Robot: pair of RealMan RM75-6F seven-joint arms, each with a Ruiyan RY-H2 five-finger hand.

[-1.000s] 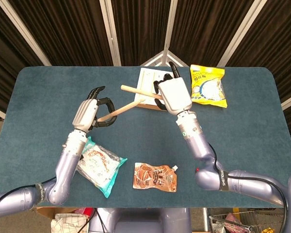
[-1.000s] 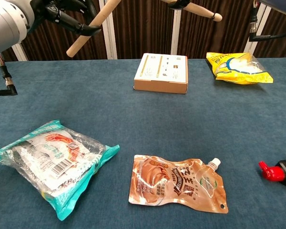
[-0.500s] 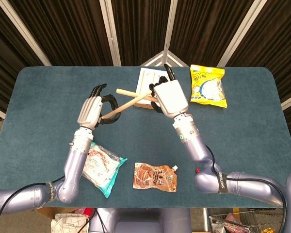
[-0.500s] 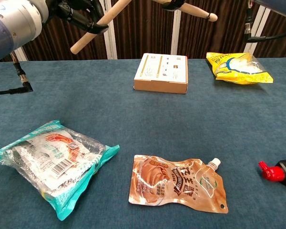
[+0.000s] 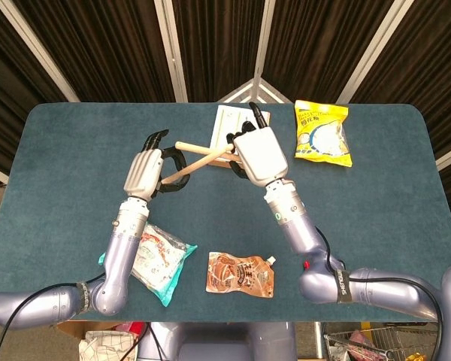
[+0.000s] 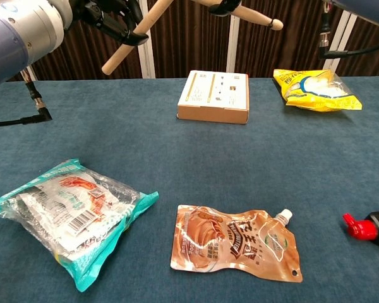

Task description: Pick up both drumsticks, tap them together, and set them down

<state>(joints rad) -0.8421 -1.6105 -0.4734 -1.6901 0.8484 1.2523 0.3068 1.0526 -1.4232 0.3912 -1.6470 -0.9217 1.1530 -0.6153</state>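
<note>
Both pale wooden drumsticks are held in the air above the middle of the table. My left hand [image 5: 146, 169] grips one drumstick [image 5: 198, 164], which slants up to the right; in the chest view that left-held drumstick [image 6: 131, 39] runs off the top edge. My right hand [image 5: 257, 154] holds the other drumstick [image 5: 195, 148], pointing left. In the head view the two sticks cross just left of my right hand. The chest view shows the butt of the right-held drumstick [image 6: 259, 17], with only dark fingers [image 6: 222, 6] of that hand visible.
A white-topped cardboard box [image 6: 214, 96] lies behind the hands, and a yellow snack bag [image 6: 316, 89] sits at the far right. Near the front lie a teal clear packet [image 6: 72, 216], a brown spouted pouch [image 6: 236, 242] and a red-capped object [image 6: 364, 228].
Both hands have moved toward each other. The two sticks, apart a second ago, now cross in the head view.
</note>
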